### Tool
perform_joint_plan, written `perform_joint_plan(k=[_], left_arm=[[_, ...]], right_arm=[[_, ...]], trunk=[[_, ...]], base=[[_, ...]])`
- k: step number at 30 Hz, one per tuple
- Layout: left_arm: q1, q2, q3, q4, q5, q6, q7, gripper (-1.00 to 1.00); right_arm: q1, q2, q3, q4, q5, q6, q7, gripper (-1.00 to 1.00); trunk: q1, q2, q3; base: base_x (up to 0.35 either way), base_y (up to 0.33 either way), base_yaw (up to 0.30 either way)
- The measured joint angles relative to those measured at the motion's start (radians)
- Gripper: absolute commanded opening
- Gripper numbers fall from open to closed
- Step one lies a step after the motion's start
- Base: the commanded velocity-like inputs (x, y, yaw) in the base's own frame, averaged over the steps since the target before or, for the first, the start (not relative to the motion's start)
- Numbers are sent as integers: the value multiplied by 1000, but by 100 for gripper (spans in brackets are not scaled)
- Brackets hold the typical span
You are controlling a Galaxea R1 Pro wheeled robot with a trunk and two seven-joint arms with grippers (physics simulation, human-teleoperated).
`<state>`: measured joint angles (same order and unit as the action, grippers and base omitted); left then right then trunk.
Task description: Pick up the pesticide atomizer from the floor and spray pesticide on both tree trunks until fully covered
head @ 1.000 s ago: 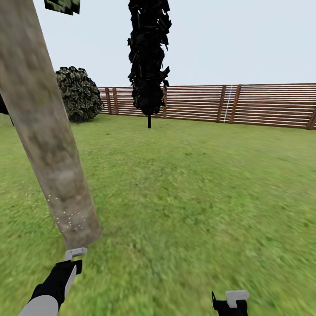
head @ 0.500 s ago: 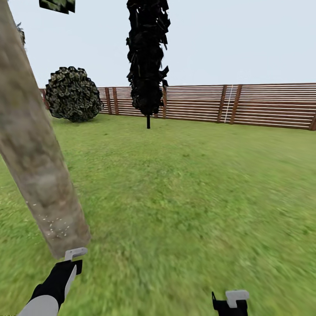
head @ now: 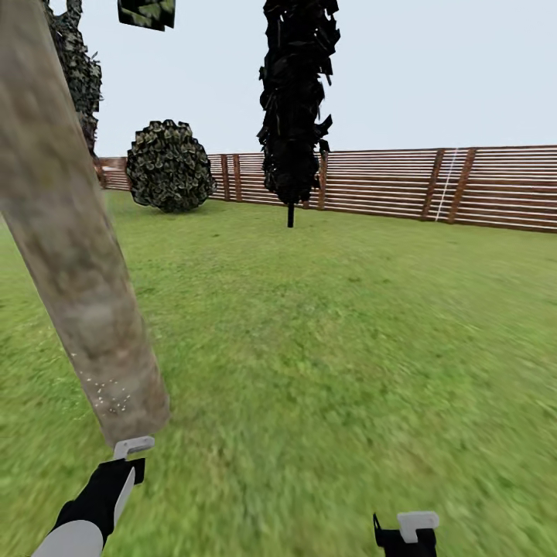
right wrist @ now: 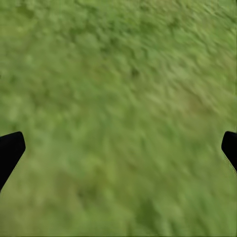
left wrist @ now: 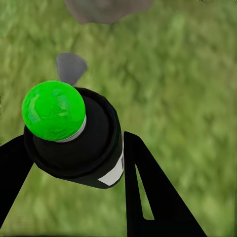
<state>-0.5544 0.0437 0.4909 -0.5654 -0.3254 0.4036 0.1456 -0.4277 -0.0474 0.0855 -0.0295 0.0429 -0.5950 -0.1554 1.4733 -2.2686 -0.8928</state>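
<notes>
The left gripper [left wrist: 74,163] is pinching the pesticide atomizer [left wrist: 81,143], a dark bottle with a white band; its tip shows bright green in the left wrist view; the two black fingers [left wrist: 148,192] sit pressed against the bottle's sides, with blurred lawn [left wrist: 187,74] beyond. In the head view the left gripper [head: 128,456] hangs low at the near left, just below the foot of a tree trunk [head: 73,255]; that thick, mottled grey-tan column leans across the left side of the scene, and a scatter of small pale specks marks its lower part. The right gripper [right wrist: 118,148] is spread wide over grass, only its dark fingertips [right wrist: 10,150] peeking in at either side; in the head view it sits at the near right [head: 408,530]. Far off, a slim tree with black jagged foliage [head: 296,100] stands in front of the reddish-brown slat fence [head: 433,186]; a round dark bush [head: 169,165] sits to its left, near the fence; green lawn [head: 333,340] stretches between.
</notes>
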Motion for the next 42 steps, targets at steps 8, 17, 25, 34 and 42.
perform_joint_plan(k=[8, 17, 25, 34, 42], left_arm=[[0, 0, -1, 2, 0, -9, 0, -100], [0, 0, -1, 11, 1, -43, 0, -100], [0, 0, -3, 4, 1, -43, 1, -100], [-11, 1, -12, -4, 0, -42, -12, -100], [-119, -42, -77, -8, -2, -17, -14, -100]], right_arm=[[0, 0, 0, 0, 0, 1, 0, 100], [0, 0, 0, 0, 0, 1, 0, 100], [0, 0, 0, 0, 0, 1, 1, 100], [0, 0, 0, 0, 0, 2, 0, 100], [0, 0, 0, 0, 0, 2, 0, 100]], trunk=[[0, 0, 0], [0, 0, 0], [0, 0, 0], [0, 0, 0], [0, 0, 0]], base=[[221, -206, 278], [228, -197, 278], [45, -31, 278], [0, 0, 278], [0, 0, 151]])
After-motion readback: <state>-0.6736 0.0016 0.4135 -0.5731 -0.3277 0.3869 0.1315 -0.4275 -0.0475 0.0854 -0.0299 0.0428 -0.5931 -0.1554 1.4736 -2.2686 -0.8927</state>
